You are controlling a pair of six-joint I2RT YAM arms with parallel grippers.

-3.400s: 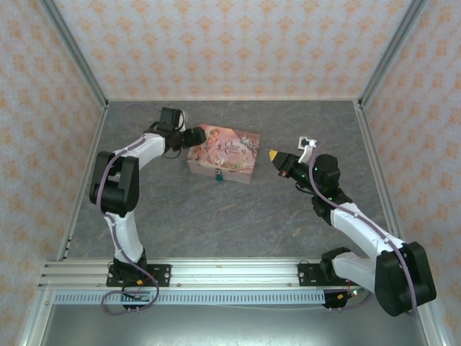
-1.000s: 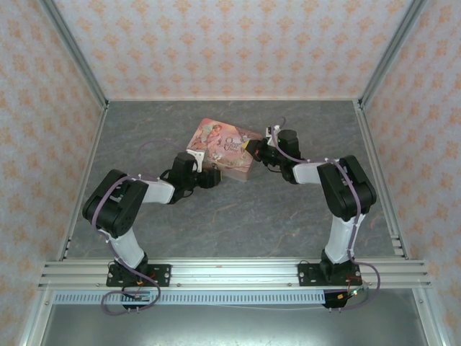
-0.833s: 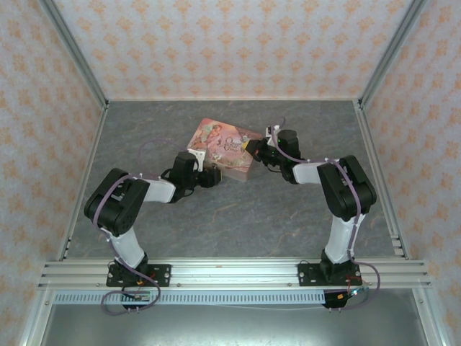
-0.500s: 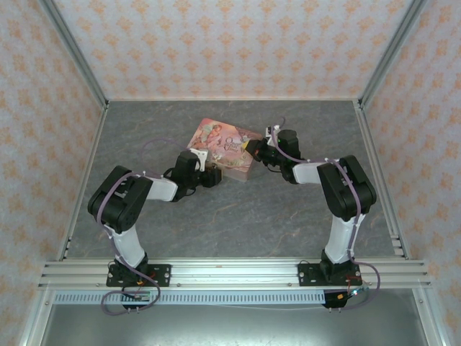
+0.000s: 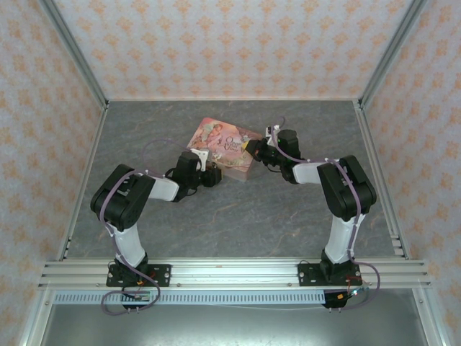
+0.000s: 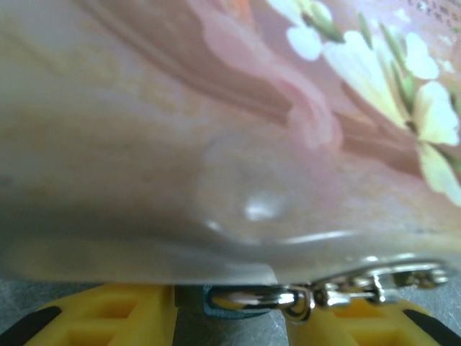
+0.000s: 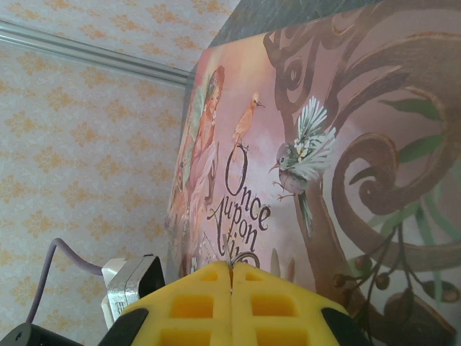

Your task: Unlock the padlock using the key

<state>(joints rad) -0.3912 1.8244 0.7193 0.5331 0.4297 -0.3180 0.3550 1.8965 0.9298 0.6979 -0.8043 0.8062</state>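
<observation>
The pink illustrated tin (image 5: 225, 146) lies mid-table. In the left wrist view its lid looms close. The tiny blue-teal padlock (image 6: 238, 300) hangs at the lid's front edge, its shiny shackle joined to a metal clasp (image 6: 382, 277). My left gripper (image 5: 213, 176) is open, its yellow fingers (image 6: 94, 317) on either side of the padlock, with a gap on the left. My right gripper (image 5: 253, 150) hovers at the tin's right end, shut on the slim silvery key (image 7: 231, 261). Just the key's tip pokes out over the lid (image 7: 324, 144).
Grey stone-patterned table (image 5: 238, 216) inside patterned walls with metal corner posts (image 5: 72, 50). Open floor lies in front of the tin and to both sides. The left wrist camera housing (image 7: 130, 285) appears beyond the tin's far edge in the right wrist view.
3.4 s ago the left gripper was at the tin's left end and the right gripper off to its right. Both have come to the tin; in the last second the left crept closer.
</observation>
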